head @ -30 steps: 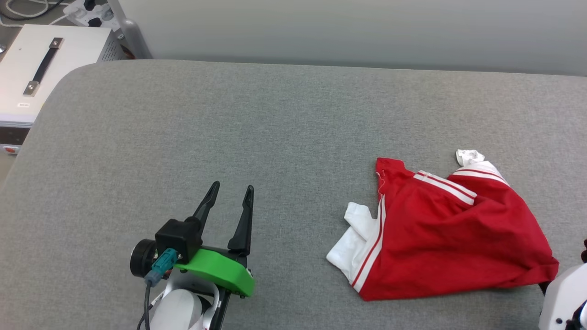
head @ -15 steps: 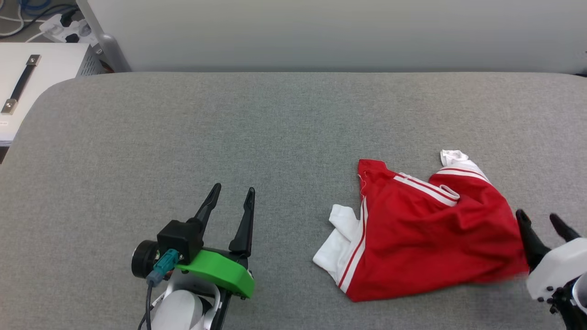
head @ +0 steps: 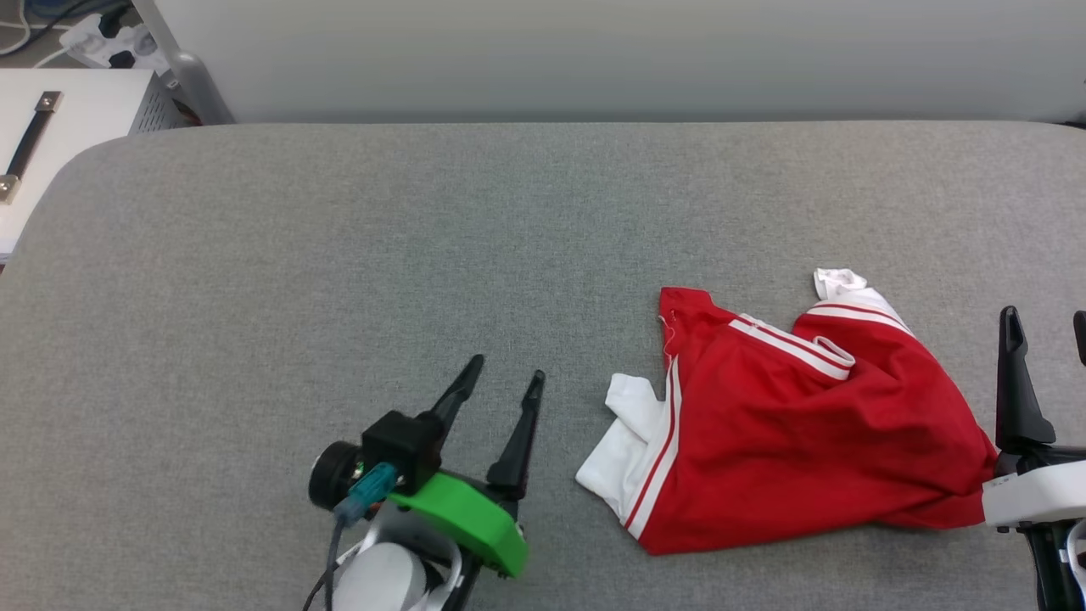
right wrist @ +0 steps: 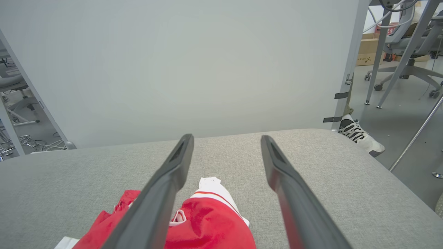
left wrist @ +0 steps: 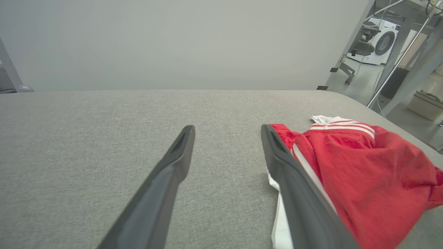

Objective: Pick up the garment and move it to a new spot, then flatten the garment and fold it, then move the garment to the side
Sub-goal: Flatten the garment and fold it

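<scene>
Garment: you have one, a red shirt lying crumpled on the right half of the grey worktop, not flat and not folded. Starting at the far left, one white case with one black handle stands off the worktop's corner. Next comes your left hand, over bare worktop near the front edge, well left of the middle of the shirt. Its two dark fingers stand wide apart with nothing between them, and in the left wrist view the right one lies just beside the shirt's near white edge. On the shirt itself you can count two white pieces: one sleeve spread out at its left front, and one smaller white end poking out at the far side. White stripes run along the red cloth between them. At the right edge of the worktop sits your right hand, also with two fingers spread wide and holding nothing. It is just beside the shirt's right corner; you cannot tell whether it touches the cloth. Beyond the worktop's right end, one shoe rests on the floor.
</scene>
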